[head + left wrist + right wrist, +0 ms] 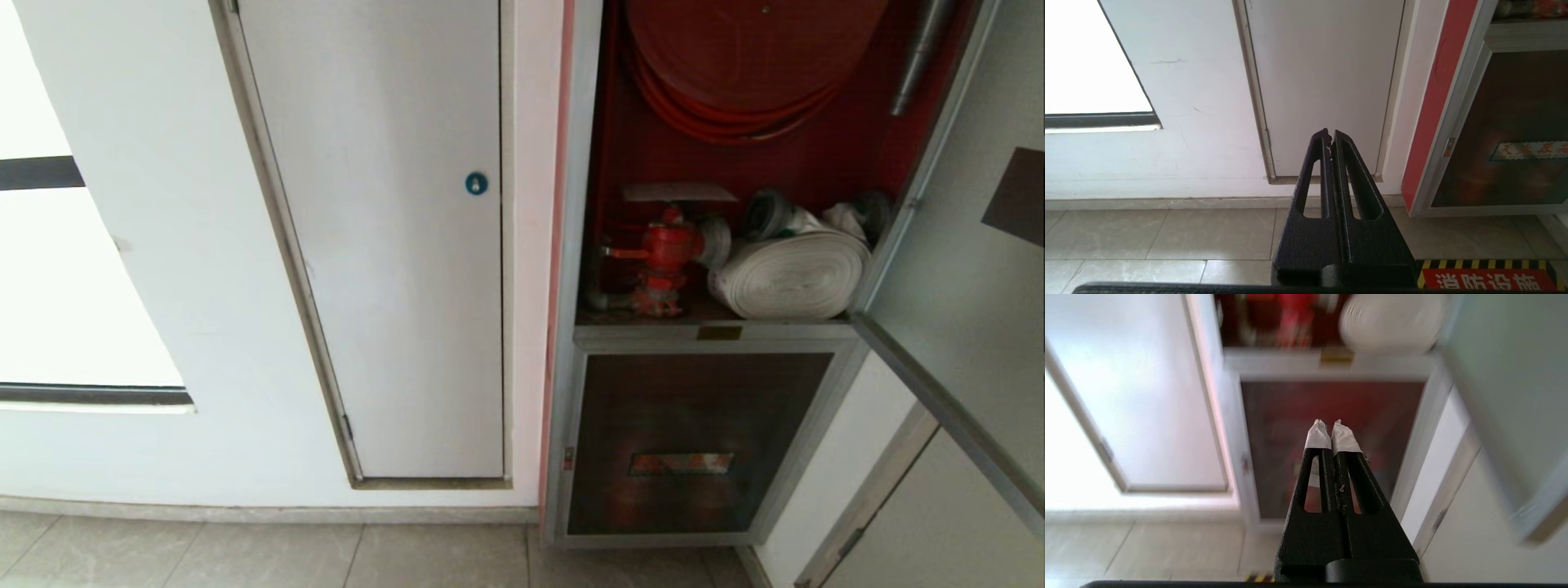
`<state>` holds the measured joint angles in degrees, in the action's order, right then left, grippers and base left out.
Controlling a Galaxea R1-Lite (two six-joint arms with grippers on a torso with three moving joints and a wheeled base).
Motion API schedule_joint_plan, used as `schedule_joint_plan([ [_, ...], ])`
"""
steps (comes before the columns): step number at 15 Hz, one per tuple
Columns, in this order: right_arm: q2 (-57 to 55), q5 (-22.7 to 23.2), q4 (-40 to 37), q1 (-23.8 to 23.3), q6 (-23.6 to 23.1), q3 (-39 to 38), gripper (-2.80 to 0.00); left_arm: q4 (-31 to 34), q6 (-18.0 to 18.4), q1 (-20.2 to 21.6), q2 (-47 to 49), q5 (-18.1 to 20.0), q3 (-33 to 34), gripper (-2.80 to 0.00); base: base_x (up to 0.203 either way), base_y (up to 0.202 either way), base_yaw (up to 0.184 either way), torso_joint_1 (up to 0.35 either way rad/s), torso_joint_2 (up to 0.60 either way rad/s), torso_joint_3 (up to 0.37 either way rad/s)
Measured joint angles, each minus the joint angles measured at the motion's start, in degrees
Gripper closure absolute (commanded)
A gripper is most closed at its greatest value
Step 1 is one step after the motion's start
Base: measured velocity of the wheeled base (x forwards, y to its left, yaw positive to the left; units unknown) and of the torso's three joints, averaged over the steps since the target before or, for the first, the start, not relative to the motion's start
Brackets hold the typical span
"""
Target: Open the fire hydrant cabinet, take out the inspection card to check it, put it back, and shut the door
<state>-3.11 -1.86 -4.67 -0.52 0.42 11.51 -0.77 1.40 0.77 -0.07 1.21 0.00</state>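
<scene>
The fire hydrant cabinet (571, 245) stands open, red inside, with a red hose reel (735, 73), a red valve (665, 253) and a white rolled hose (788, 273). A pale flat sheet (679, 193) that looks like the inspection card lies on top of the valve; its print is not readable. The door (963, 269) is swung out to the right. Neither arm shows in the head view. My right gripper (1331, 424) is shut and empty, its white-taped tips pointing at the cabinet's lower part, left of the open door (1506, 396). My left gripper (1330, 134) is shut and empty, low before the white wall.
A plain white door with a blue round lock (476, 183) is left of the cabinet. Below the open compartment is a smaller dark panel with a printed label strip. A bright window (49, 286) is at far left. A hazard-striped floor sign (1486, 277) lies before the cabinet.
</scene>
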Motion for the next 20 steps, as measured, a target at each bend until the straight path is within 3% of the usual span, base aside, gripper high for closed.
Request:
schedule_joint_plan([
  [2,-4.9,-3.4,-1.8,-0.1,-1.5,7.0,0.0,0.0,0.0,0.0,0.0,0.0,0.0,0.0,0.0,0.0,0.0,0.0,0.0,0.0],
  [4,-10.4,-10.3,-0.6,-0.2,-4.5,12.8,0.0,0.0,0.0,0.0,0.0,0.0,0.0,0.0,0.0,0.0,0.0,0.0,0.0,0.0],
  [12,-27.2,-51.0,18.1,-0.7,-6.3,21.1,0.0,0.0,0.0,0.0,0.0,0.0,0.0,0.0,0.0,0.0,0.0,0.0,0.0,0.0],
  [14,-28.3,-54.3,18.2,-4.0,-6.4,23.5,0.0,0.0,0.0,0.0,0.0,0.0,0.0,0.0,0.0,0.0,0.0,0.0,0.0,0.0],
  [20,-30.0,-53.0,18.4,-18.6,-4.9,28.2,0.0,0.0,0.0,0.0,0.0,0.0,0.0,0.0,0.0,0.0,0.0,0.0,0.0,0.0],
])
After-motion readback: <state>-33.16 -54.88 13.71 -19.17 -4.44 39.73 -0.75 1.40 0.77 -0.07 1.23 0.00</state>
